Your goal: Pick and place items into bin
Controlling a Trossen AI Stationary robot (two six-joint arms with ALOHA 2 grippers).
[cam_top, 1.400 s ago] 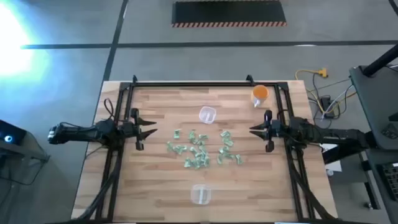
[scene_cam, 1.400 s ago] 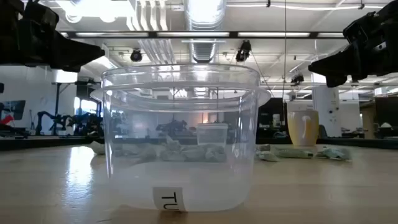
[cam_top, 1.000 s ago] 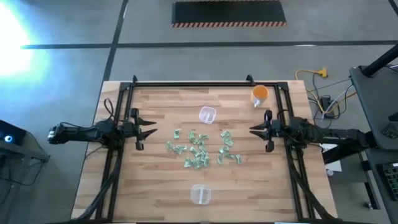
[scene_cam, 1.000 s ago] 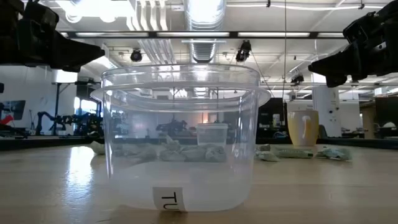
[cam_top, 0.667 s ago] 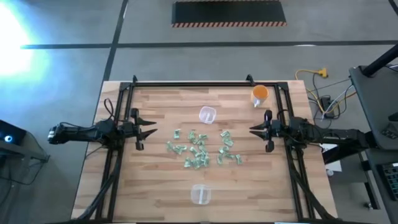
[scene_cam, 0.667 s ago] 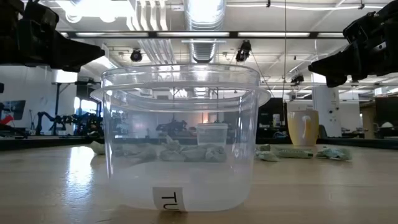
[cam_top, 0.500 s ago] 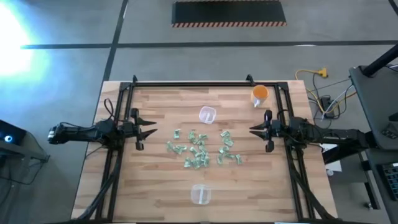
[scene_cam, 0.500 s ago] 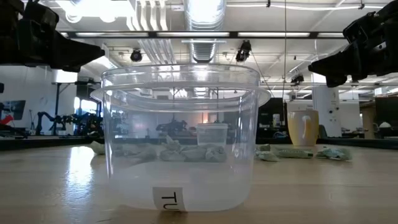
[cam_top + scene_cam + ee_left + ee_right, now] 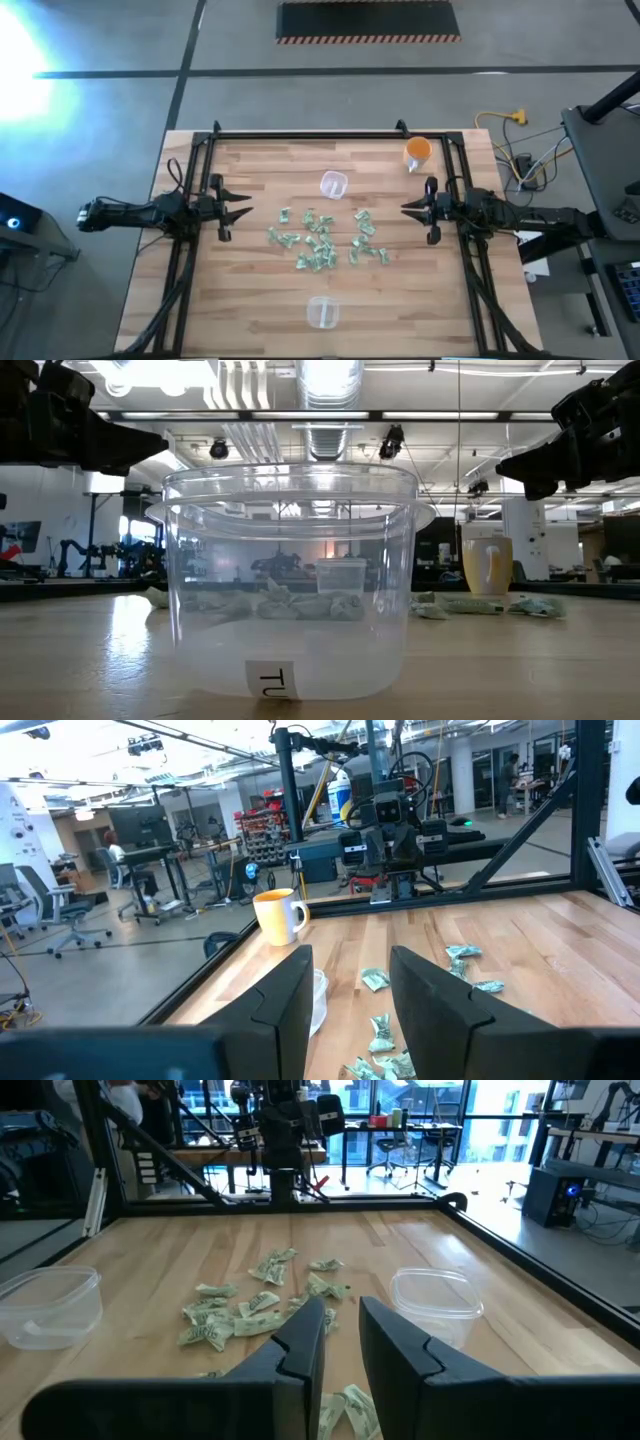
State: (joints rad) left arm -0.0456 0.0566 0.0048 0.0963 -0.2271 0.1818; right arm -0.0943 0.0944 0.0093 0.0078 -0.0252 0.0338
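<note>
Several tiny pale green-and-white wrapped items (image 9: 320, 240) lie scattered on the middle of the wooden table (image 9: 250, 300); they also show in the wrist views (image 9: 378, 1032) (image 9: 250, 1305). A clear plastic bin (image 9: 322, 312) stands near the front edge, close before the low camera (image 9: 290, 590). My left gripper (image 9: 242, 208) (image 9: 350, 955) hovers level at the table's left, open and holding nothing. My right gripper (image 9: 405, 209) (image 9: 342, 1305) hovers level at the right, with a narrow gap and nothing between its fingers. Both are well away from the items.
A second, smaller clear container (image 9: 333, 184) stands behind the items toward the far edge. An orange cup (image 9: 418, 150) (image 9: 280, 912) stands at the far right corner. A black frame (image 9: 300, 135) runs along the table's far and side edges.
</note>
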